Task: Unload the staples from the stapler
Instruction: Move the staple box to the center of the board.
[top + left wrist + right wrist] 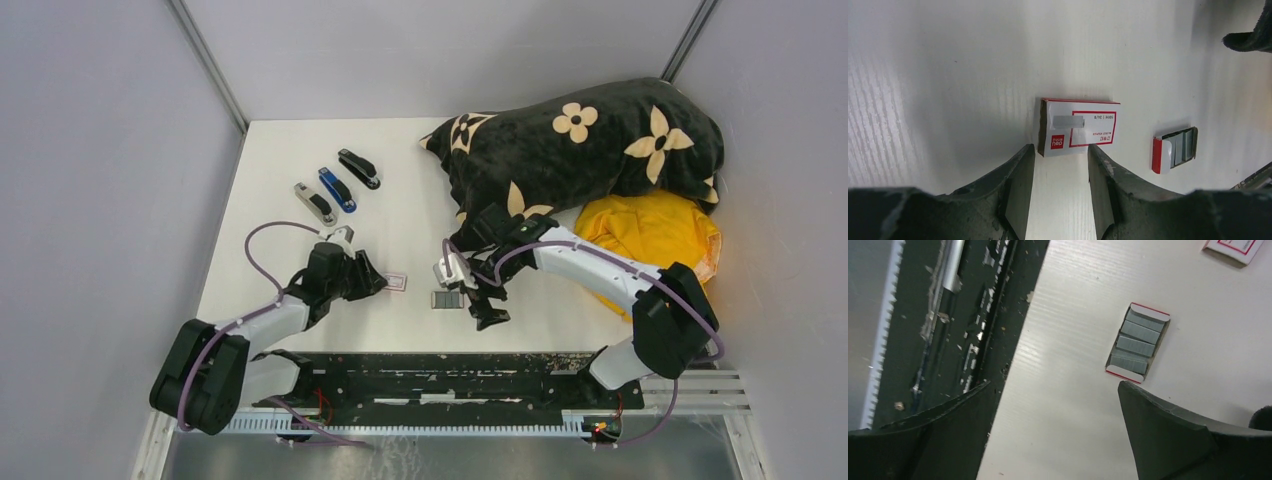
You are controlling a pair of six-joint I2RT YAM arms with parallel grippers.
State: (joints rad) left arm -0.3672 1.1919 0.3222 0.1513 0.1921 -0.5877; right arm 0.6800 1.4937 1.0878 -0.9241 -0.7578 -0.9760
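Three staplers lie in a row at the back left: silver (316, 203), blue (337, 190) and black (359, 168). All three lie closed and far from both grippers. Grey staples (1137, 342) fill a small open red-and-white tray (446, 299) (1175, 148) near the table's front. My right gripper (482, 298) (1055, 385) hangs wide open just right of the tray, over bare table. My left gripper (375, 280) (1060, 150) is open, its tips just short of a white-and-red box (1079, 126) (396, 281). A short grey strip (1068, 121) shows on the box top; printed or loose, I cannot tell.
A black blanket with cream flowers (580, 145) and a yellow cloth (650, 235) are heaped at the back right. A black rail (450, 375) (963, 330) with metal scraps runs along the table's near edge. Grey walls close in both sides.
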